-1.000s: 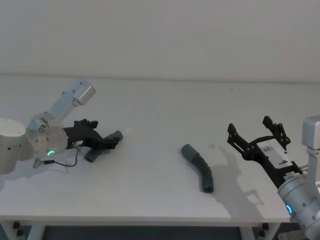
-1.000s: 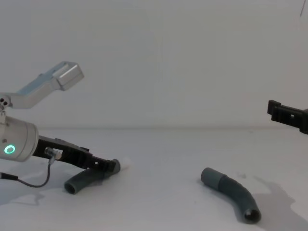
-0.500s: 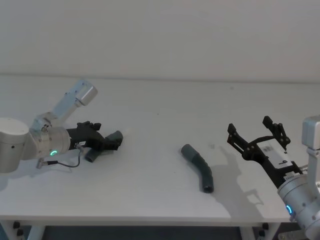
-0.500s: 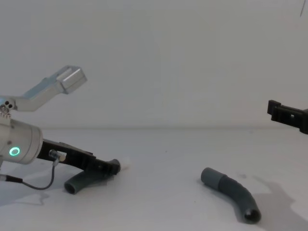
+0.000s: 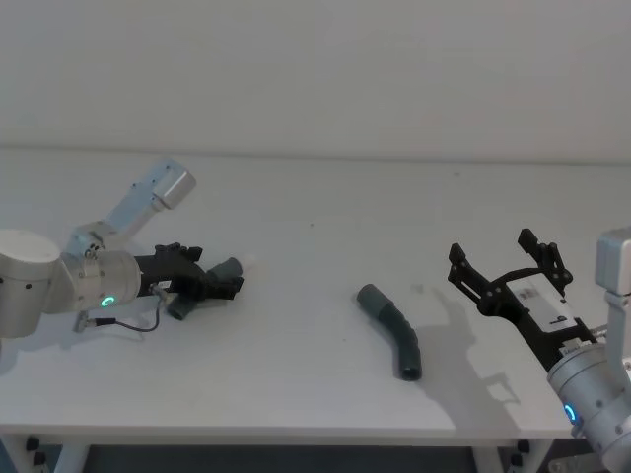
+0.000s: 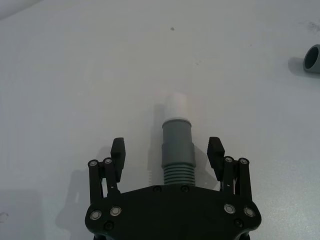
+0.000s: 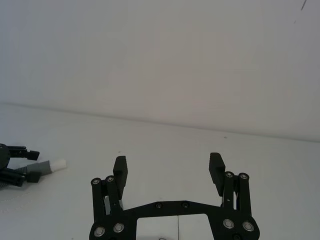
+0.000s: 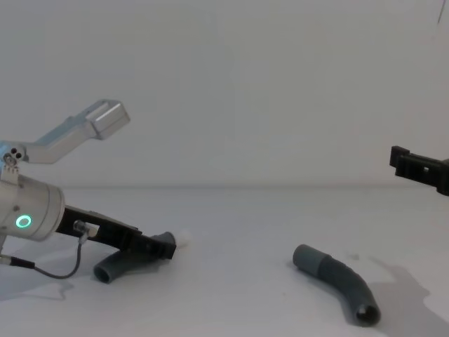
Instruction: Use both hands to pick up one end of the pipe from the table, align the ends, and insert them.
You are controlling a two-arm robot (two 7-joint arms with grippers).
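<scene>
The white table (image 5: 315, 197) spreads wide before me, with the pale wall upright behind it. My left arm (image 5: 39, 291) reaches low over the table's left side. My right arm (image 5: 596, 394) comes in at the near right corner.

My left gripper (image 6: 166, 147) is down at the table surface. Its fingers (image 6: 117, 150) stand apart, one on each side of the white-tipped pipe piece (image 6: 177, 145). There is a gap on both sides, so they clamp nothing. My right gripper (image 5: 496, 248) hangs above the table's right side, fingers spread wide and empty, well apart from either piece.

The cuffed pipe piece (image 5: 394, 330) lies flat on the table right of centre, between my two grippers and nearer the right one. It curves toward the near edge, its open dark mouth facing me in the chest view.

The white-tipped piece lies on the table too. Its ribbed body runs back under my left palm and its other end (image 8: 105, 272) pokes out below the gripper.

The smooth grey cuff (image 8: 306, 258) is the cuffed piece's far end and points left. The white tip (image 6: 175, 105) juts out just past my left fingertips. A thin grey cable (image 8: 49, 270) loops from my left wrist.
</scene>
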